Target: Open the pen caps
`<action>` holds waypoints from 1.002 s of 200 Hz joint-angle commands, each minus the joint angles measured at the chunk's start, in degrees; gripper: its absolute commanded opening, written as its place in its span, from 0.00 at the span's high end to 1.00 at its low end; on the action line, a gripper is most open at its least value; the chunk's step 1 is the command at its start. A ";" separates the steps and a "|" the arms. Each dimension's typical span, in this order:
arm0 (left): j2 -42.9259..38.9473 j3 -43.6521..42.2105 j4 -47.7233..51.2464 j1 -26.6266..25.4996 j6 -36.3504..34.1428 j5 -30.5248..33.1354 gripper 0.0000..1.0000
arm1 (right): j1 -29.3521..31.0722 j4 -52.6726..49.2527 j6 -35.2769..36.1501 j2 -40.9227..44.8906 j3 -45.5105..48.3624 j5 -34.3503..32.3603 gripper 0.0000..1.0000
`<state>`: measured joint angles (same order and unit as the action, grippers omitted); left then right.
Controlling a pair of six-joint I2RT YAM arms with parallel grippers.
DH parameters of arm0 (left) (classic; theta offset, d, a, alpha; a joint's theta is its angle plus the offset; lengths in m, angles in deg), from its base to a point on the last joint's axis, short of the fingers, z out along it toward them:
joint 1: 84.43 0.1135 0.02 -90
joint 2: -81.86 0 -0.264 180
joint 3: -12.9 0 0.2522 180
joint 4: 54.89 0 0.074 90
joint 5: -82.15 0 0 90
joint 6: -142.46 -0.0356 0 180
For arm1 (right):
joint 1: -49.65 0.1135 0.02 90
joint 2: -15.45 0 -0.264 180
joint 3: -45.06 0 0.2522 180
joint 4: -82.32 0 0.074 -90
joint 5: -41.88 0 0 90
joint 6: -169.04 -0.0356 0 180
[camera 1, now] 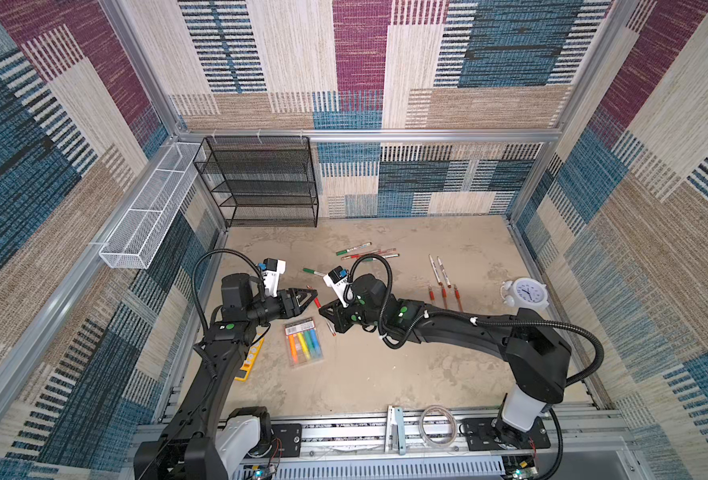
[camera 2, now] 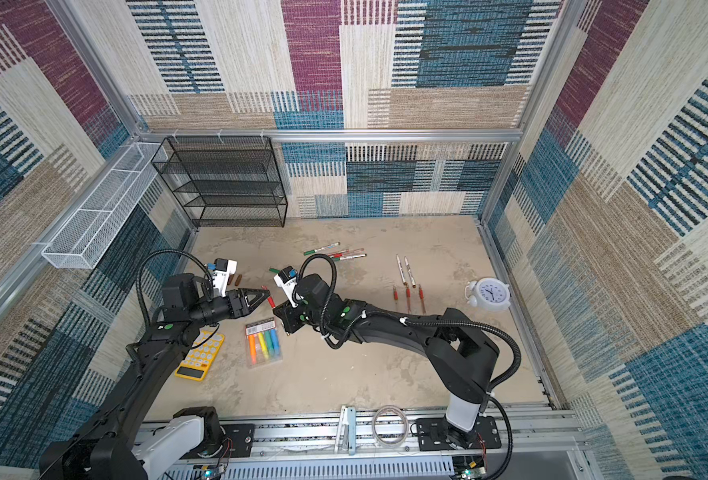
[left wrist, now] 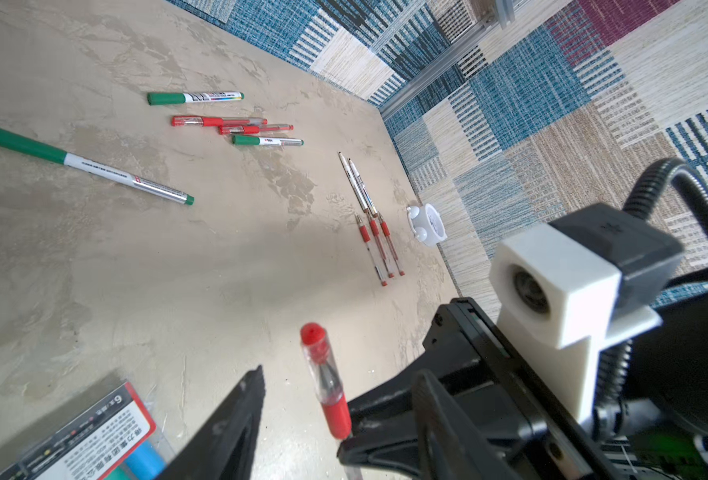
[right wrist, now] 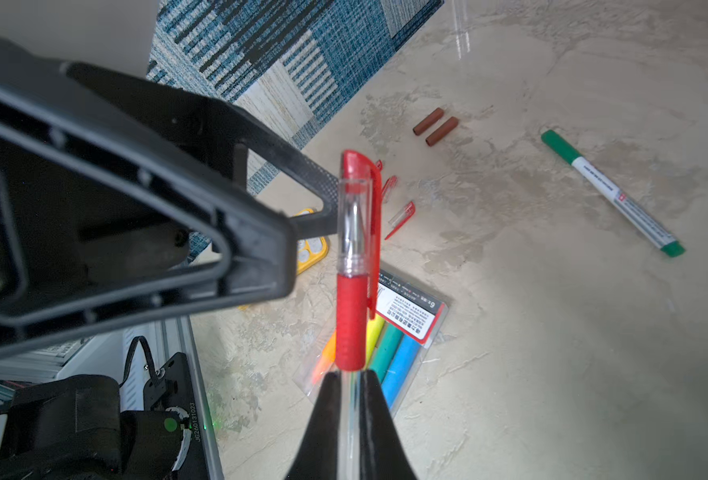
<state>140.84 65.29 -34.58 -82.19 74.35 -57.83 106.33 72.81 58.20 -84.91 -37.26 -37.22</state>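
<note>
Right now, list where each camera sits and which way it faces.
Top views: high above the robot, looking down at the table; left arm and right arm show, left gripper and right gripper nearly tip to tip.
Left wrist: on the left arm, facing across the table toward the clock; its own fingers and the right wrist camera show.
Right wrist: on the right arm, facing the left gripper; its fingers clamp the pen.
Shared: both wrist views show the pen, pack and lone green marker.

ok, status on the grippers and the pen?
Right gripper: jaws shut on red pen, at its clear barrel. Left gripper: jaws open beside the cap, not gripping. Cap on. Nothing between jaws and cap.
</note>
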 commanded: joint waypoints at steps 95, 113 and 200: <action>0.47 0.63 -1.40 0.31 1.34 4.98 0.91 | 1.50 0.04 2.25 -1.77 -2.95 -0.40 0.98; 0.53 1.18 -0.71 0.40 1.75 4.99 1.00 | 1.67 0.74 2.26 -1.17 -2.47 -0.56 0.98; -0.28 0.97 -0.51 0.83 1.79 5.33 1.00 | 1.68 -2.42 4.06 -5.93 -7.37 -0.41 0.71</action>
<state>140.56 65.73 -35.11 -81.56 76.28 -53.02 107.97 71.10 61.30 -89.30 -42.70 -38.06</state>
